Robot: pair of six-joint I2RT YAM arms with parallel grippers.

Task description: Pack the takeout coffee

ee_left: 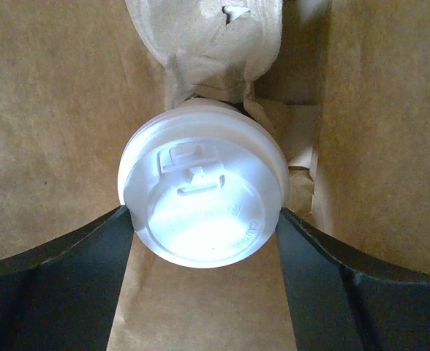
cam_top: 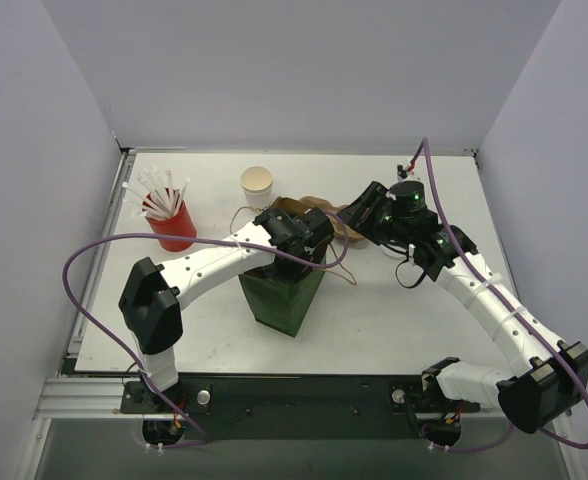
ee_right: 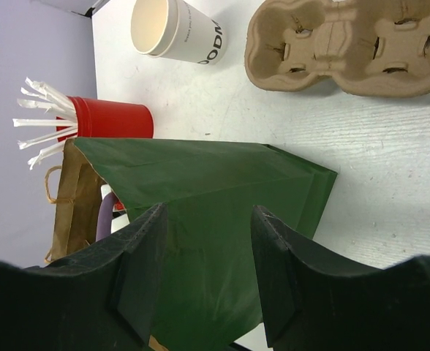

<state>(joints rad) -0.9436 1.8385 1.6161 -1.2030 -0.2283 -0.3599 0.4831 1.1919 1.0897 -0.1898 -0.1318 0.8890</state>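
The takeout coffee, a white cup with a round white lid, is inside the paper bag, with brown bag walls on all sides. My left gripper reaches down into the bag mouth, and its dark fingers press the lid's rim from both sides, shut on the cup. In the top view the cup is hidden by the left wrist. My right gripper hovers beside the bag's green side, jaws apart with nothing between them. In the top view it sits right of the bag top.
A pale empty pocket of a pulp cup carrier lies in the bag behind the cup. A lidless white cup and a red cup of straws stand at the back left. A brown pulp cup carrier lies behind the bag.
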